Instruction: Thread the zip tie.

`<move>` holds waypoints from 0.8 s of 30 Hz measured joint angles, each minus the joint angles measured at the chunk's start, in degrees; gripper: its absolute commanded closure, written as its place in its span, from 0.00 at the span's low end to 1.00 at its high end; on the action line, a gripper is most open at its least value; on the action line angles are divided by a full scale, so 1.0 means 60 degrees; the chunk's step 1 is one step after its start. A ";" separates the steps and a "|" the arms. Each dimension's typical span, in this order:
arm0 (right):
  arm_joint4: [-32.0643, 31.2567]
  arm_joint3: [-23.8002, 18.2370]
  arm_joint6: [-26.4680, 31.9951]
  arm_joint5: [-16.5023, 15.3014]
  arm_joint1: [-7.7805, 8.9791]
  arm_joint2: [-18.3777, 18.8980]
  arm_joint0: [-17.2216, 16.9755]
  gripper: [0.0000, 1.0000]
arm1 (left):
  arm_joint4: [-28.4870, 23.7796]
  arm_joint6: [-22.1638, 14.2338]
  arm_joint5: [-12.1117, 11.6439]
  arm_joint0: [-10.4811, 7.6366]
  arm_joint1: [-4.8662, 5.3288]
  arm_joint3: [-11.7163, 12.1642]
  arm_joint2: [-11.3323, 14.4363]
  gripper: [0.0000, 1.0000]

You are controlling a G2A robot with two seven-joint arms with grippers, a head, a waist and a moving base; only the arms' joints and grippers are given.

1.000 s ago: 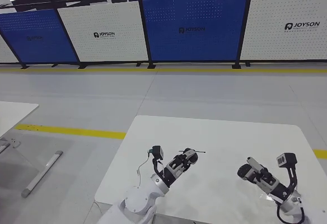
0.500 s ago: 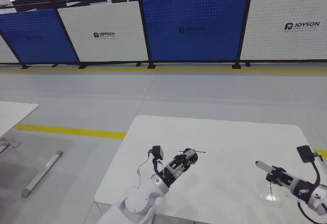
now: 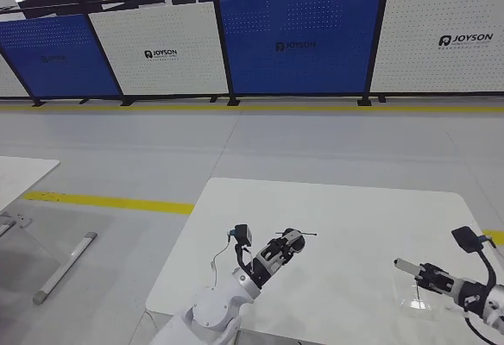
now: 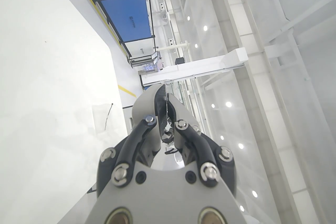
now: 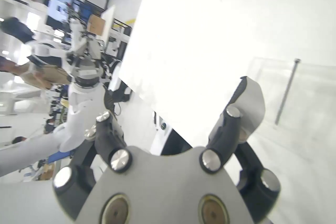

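Note:
My left gripper (image 3: 293, 235) (image 4: 164, 93) hovers over the front left part of the white table (image 3: 347, 207), shut on a thin black zip tie (image 3: 308, 234) (image 4: 166, 107) whose ends stick out on both sides. A second black zip tie (image 3: 418, 296) (image 4: 108, 116) (image 5: 287, 89) lies flat on a clear plastic sheet (image 3: 426, 304) (image 5: 309, 104) near the front right. My right gripper (image 3: 400, 264) (image 5: 162, 88) hangs open and empty just left of and above that sheet.
The table's front edge runs close below both arms. Another white table (image 3: 2, 177) stands off to the left across bare floor. Blue and white fence panels (image 3: 299, 47) close off the back.
My right arm has swung out to the right, away from the table's middle, toward the front right corner. The left arm and its zip tie have stayed put.

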 measured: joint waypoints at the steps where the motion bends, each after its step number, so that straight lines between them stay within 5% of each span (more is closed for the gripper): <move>1: -0.0178 -0.0033 0.0253 0.0016 0.0028 0.0040 0.0054 0.00 | 0.0000 0.0000 0.0000 0.0000 0.0000 0.0000 0.0000 1.00; 8: -0.0818 0.0428 0.1966 0.0322 0.0166 -0.0262 0.0779 0.00 | 0.0000 0.0000 0.0000 0.0000 0.0000 0.0000 0.0000 1.00; 18: -0.0812 0.0600 0.2070 0.0359 0.0163 -0.0410 0.0984 0.00 | 0.0000 0.0000 0.0000 0.0000 0.0000 0.0000 0.0000 1.00; 21: -0.0741 0.0766 0.2315 -0.0087 0.0175 -0.0609 0.1037 0.00 | 0.0000 0.0000 0.0000 0.0000 0.0000 0.0000 0.0000 1.00; 24: -0.0919 0.0910 0.2457 0.0260 0.0195 -0.0734 0.1278 0.00 | 0.0000 0.0000 0.0000 0.0000 0.0000 0.0000 0.0000 1.00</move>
